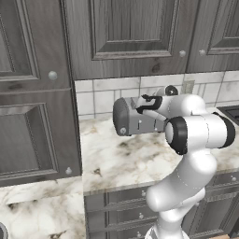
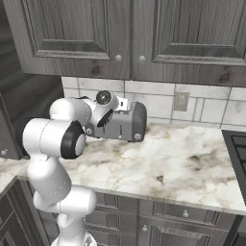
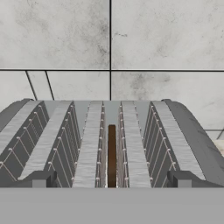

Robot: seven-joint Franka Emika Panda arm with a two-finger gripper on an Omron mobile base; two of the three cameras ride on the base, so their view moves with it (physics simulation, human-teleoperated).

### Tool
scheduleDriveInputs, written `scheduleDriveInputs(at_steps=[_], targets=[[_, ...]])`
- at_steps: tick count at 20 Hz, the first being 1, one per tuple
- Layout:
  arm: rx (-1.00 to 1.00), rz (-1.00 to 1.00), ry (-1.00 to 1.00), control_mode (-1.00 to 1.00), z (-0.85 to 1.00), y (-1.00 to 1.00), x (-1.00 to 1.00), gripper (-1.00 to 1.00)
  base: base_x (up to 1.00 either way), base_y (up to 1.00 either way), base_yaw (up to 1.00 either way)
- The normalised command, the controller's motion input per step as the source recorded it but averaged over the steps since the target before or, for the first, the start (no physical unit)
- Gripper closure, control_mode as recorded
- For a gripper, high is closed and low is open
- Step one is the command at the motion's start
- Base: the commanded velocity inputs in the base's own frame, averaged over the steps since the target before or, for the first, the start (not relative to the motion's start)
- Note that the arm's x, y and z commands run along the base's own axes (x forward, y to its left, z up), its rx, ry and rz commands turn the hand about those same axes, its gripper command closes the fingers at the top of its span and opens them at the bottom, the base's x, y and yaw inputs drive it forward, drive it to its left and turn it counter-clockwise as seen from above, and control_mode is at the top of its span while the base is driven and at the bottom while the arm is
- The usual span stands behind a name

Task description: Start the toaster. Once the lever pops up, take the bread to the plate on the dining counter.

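The gray toaster [image 1: 128,119] [image 2: 126,124] stands on the marble worktop against the tiled wall. My gripper [image 3: 111,179] hovers just above its slotted top [image 3: 87,140], open, with its fingertips [image 3: 40,179] set wide apart on either side of the slots. The brown bread [image 3: 111,153] sits edge-on, sunk in the middle slot between the wire guides and directly between my fingers. In the base views my hand [image 1: 150,104] [image 2: 108,103] covers the toaster's top. The plate and the dining counter are out of view.
Dark wood wall cabinets [image 2: 125,33] hang low over the worktop [image 2: 187,163]. A tall cabinet [image 1: 32,116] closes the left side. A stove edge [image 2: 238,144] lies at the right. A wall outlet [image 2: 181,101] is to the right of the toaster. A lower marble surface [image 1: 37,210] shows at bottom left.
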Motion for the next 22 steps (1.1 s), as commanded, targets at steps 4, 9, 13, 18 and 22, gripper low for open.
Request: scheduleDriveInputs(at_steps=[4,9,13,18,22], targets=[[0.0,0.0,0.0,-1.0,0.0,0.0,0.0,-1.0,0.0,0.0,0.0],[0.0,0.0,0.0,-1.0,0.0,0.0,0.0,-1.0,0.0,0.0,0.0],[0.0,0.0,0.0,-1.0,0.0,0.0,0.0,-1.0,0.0,0.0,0.0],[0.0,0.0,0.0,-1.0,0.0,0.0,0.0,-1.0,0.0,0.0,0.0],[0.0,0.0,0.0,-1.0,0.0,0.0,0.0,-1.0,0.0,0.0,0.0]])
